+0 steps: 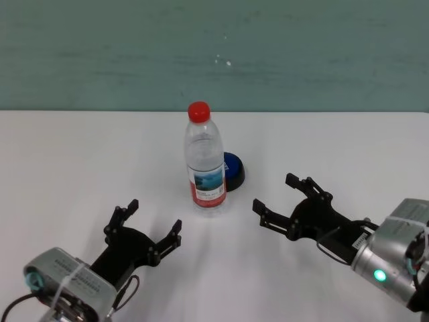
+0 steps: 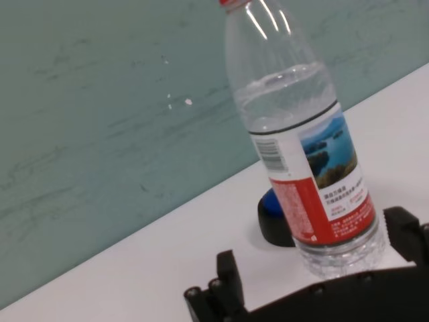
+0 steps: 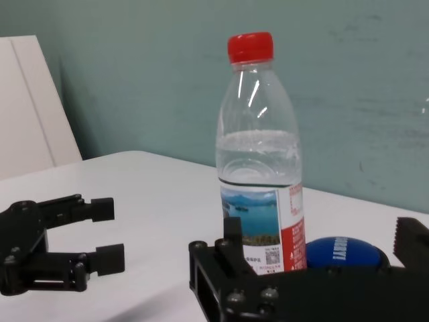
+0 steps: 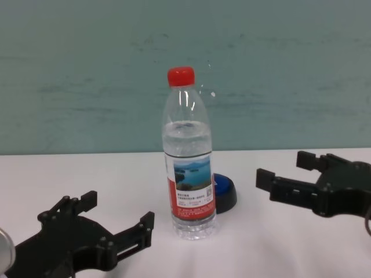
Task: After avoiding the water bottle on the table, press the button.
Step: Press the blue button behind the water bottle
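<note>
Two end effectors, left (image 1: 153,227) and right (image 1: 275,192), hover released above the table (image 1: 67,168), flanking the upright water bottle (image 1: 204,161); the button (image 1: 234,170) sits just behind it.

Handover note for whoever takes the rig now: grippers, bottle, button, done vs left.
Left gripper: open, empty, low at near left.
Right gripper: open, empty, right of the water bottle.
Bottle stands upright mid-table, cap on.
Button sits just behind the bottle to its right, partly hidden.
Done: nothing touched.
Left: get round the bottle, press the button; right gripper looks closer.
</note>
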